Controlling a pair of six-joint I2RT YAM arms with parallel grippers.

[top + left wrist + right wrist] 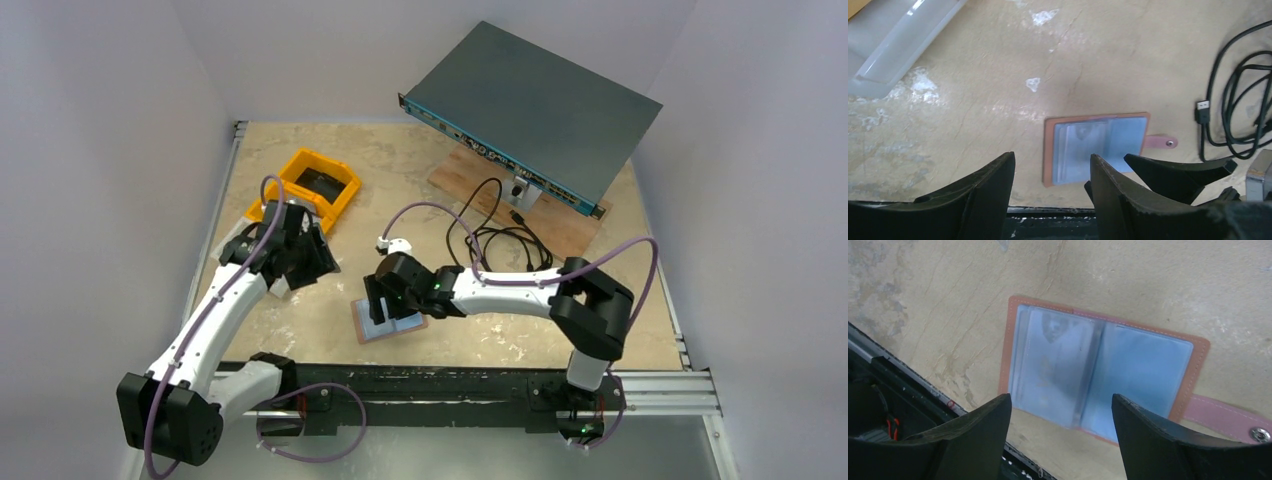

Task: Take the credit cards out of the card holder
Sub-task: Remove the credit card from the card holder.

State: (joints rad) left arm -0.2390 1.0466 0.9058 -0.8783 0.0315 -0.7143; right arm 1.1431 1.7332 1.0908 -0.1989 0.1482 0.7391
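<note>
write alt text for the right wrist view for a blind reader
An open tan card holder lies flat on the beige table, pale blue-grey inside up, clear plastic sleeves on its left side, snap strap at right. The right gripper hovers over it, its jaws spread and empty.

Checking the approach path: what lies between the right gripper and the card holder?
Nothing. In the right wrist view the right gripper hangs open over the opened card holder, and the stretch is bare.

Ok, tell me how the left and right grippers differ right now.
The right gripper hangs directly over the open card holder; the left gripper sits aside, by the yellow bin. The holder fills the right gripper's view but looks smaller from the left gripper's. Both have jaws apart, holding nothing.
</note>
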